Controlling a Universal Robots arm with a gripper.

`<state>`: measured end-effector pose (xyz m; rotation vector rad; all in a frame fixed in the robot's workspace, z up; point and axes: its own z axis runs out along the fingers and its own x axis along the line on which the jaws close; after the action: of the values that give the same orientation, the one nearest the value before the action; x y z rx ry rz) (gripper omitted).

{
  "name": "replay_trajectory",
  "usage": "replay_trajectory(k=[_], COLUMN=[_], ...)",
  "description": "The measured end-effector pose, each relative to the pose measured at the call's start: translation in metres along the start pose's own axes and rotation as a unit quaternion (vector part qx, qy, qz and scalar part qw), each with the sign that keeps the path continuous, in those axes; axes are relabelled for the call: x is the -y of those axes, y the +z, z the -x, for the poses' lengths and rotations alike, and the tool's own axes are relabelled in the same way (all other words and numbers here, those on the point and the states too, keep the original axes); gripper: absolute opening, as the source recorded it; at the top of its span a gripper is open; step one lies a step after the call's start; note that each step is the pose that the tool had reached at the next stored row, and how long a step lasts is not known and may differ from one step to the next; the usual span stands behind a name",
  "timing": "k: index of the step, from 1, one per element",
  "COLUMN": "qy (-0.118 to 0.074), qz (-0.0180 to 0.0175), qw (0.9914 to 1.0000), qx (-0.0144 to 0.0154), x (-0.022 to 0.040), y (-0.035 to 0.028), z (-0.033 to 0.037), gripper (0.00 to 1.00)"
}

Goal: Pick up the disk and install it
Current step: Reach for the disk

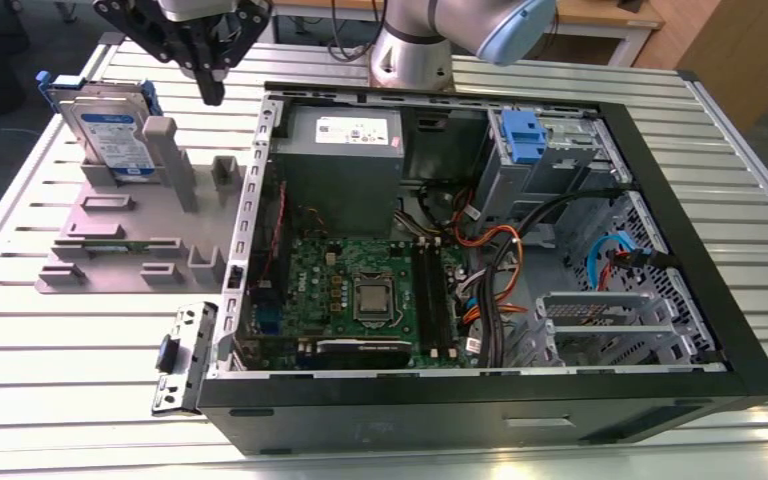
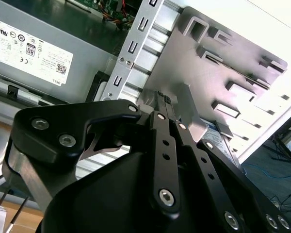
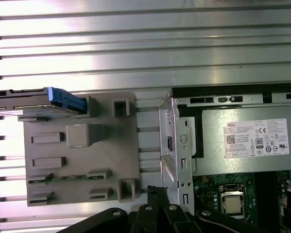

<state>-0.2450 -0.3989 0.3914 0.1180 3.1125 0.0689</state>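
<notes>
— Where is the disk sitting?
— Standing upright in the grey holder, beside the pincer, well apart. Its fingers are pressing together, holding nothing; opening wide and aligning squarely seems wise.

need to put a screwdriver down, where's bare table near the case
Bare slatted table lies on the near side of the grey fixture plate, to the exterior view's left of the loose bracket. Another strip runs along the computer case on that view's right. Inside the case is crowded with cables.
</notes>
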Motion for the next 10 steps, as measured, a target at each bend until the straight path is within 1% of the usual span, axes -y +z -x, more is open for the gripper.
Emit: replay_trajectory(k=[10], qy=[0.0], qz=[0.0], qw=[1.0], qx=[0.0], x=[0.0002], y=[0.0], z=[-0.0028], gripper=[0.1])
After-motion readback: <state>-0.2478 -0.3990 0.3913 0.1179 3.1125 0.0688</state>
